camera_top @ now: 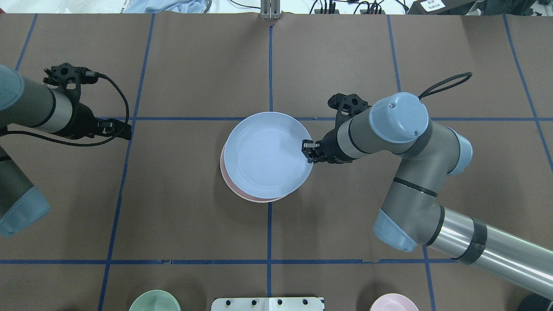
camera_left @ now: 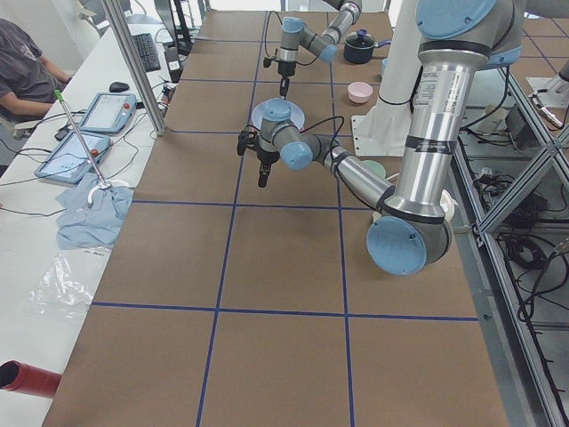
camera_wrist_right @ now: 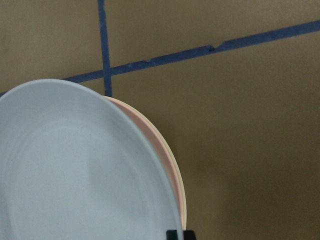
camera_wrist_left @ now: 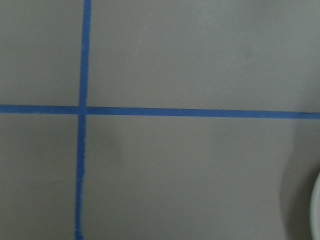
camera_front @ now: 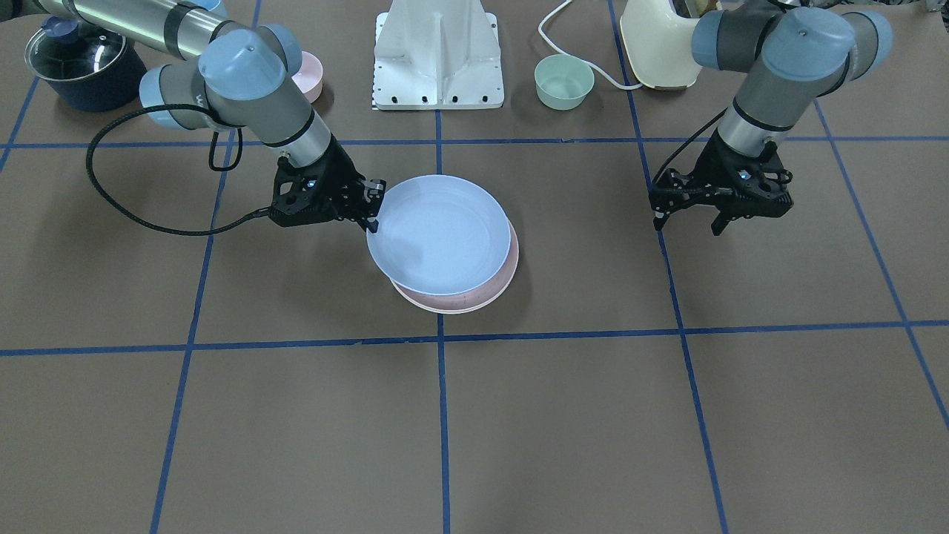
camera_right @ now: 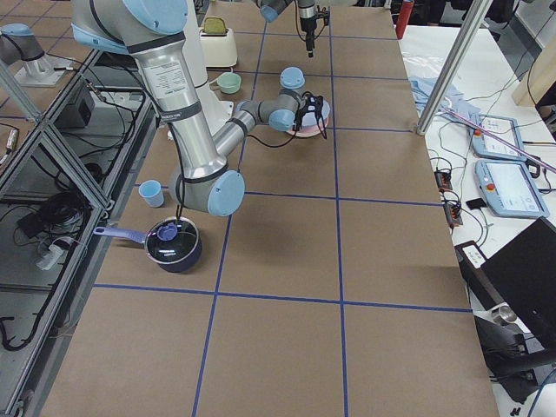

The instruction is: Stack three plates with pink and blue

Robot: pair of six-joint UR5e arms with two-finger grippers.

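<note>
The blue plate (camera_front: 439, 233) hides most of the pink plate (camera_front: 491, 292).

A brown desk (camera_front: 578, 430) is crossed by blue tape (camera_front: 442, 415) lines. At its far edge stand a pink bowl (camera_front: 311, 74) and a mint bowl (camera_front: 564, 81), well apart. A cream toaster (camera_front: 656, 44) with a white cord (camera_front: 623, 86) sits just beside the mint bowl. A dark pot (camera_front: 85, 70) with a glass lid stands near the pink bowl. A small blue cup (camera_right: 151, 192) is near the pot. Two tablets (camera_left: 107, 111) and a blue cloth (camera_left: 93, 213) lie on a side bench.
</note>
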